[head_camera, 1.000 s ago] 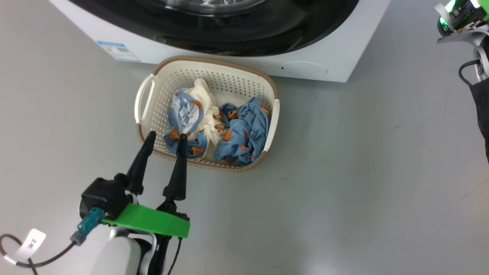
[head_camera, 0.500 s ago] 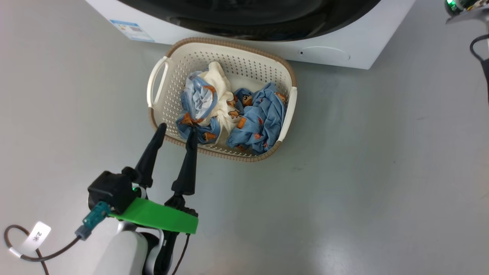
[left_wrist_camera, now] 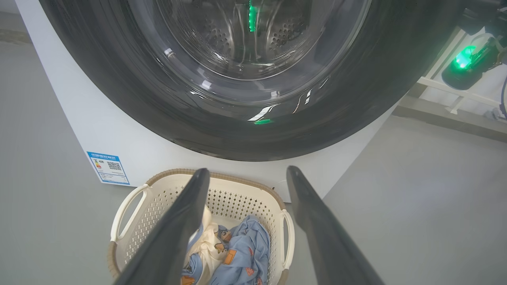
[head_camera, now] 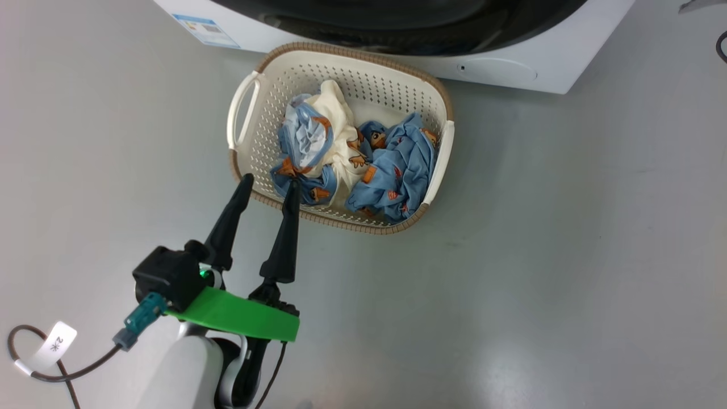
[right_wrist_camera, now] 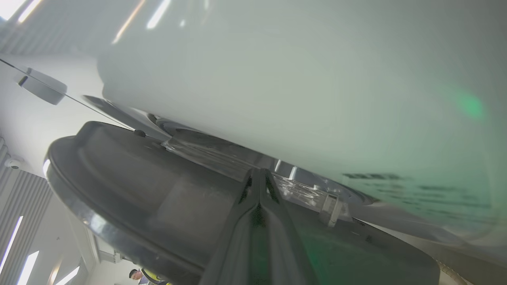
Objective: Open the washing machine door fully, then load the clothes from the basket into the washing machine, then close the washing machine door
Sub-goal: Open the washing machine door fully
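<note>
Your right pincer (right_wrist_camera: 258, 174), pressed together at the washing machine door (right_wrist_camera: 130, 182), may slip off its glossy rim; left pincer (head_camera: 271, 183) hangs spread.

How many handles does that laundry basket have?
2. The left handle is on the basket's left side. The right handle is on its right side, beside the blue clothes. None seems hidden.

The cream basket (head_camera: 392, 79) with a brown rim sits at the top middle of the head view, just in front of the white washing machine (head_camera: 568, 68). Crumpled blue and cream clothes (head_camera: 392, 176) lie inside it. The round door (left_wrist_camera: 158, 118), at the top of the left wrist view, has a shiny black rim and clear glass.
</note>
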Robot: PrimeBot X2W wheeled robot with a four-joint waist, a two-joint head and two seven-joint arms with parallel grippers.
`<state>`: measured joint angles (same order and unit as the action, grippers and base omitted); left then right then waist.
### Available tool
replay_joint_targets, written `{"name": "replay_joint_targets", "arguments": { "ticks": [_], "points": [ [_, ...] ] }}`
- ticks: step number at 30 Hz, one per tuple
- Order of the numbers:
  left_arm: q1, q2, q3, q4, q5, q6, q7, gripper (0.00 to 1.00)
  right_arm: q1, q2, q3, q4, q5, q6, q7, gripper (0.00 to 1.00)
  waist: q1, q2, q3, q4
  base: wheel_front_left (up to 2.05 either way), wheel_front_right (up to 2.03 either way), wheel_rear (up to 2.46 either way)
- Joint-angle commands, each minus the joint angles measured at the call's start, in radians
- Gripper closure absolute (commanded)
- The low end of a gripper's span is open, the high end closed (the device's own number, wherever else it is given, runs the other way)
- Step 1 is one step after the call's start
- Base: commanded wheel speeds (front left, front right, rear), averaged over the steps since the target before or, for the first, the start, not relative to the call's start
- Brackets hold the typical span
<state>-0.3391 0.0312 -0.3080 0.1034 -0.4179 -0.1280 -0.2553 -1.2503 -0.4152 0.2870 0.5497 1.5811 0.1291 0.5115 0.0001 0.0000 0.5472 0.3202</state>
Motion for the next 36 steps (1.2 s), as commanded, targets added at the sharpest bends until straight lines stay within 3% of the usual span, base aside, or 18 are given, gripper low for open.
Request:
{"name": "replay_joint_targets", "arguments": {
  "ticks": [1, 36],
  "points": [
    [-0.012, 0.019, 0.03, -0.025, -0.008, -0.003, -0.006, 0.0, 0.011, 0.025, 0.023, -0.028, -0.013, 0.002, 0.02, 1.0, -0.0001, 0.0, -0.009, 0.0, 0.0, 0.0, 0.0],
    [0.15, 0.019, 0.102, 0.01, 0.071, -0.003, -0.006, 0.0, 0.44, 0.101, 0.157, -0.251, 0.017, 0.002, 0.161, 1.0, -0.0001, 0.0, -0.271, -0.051, 0.0, 0.0, 0.0]
  ]
}}
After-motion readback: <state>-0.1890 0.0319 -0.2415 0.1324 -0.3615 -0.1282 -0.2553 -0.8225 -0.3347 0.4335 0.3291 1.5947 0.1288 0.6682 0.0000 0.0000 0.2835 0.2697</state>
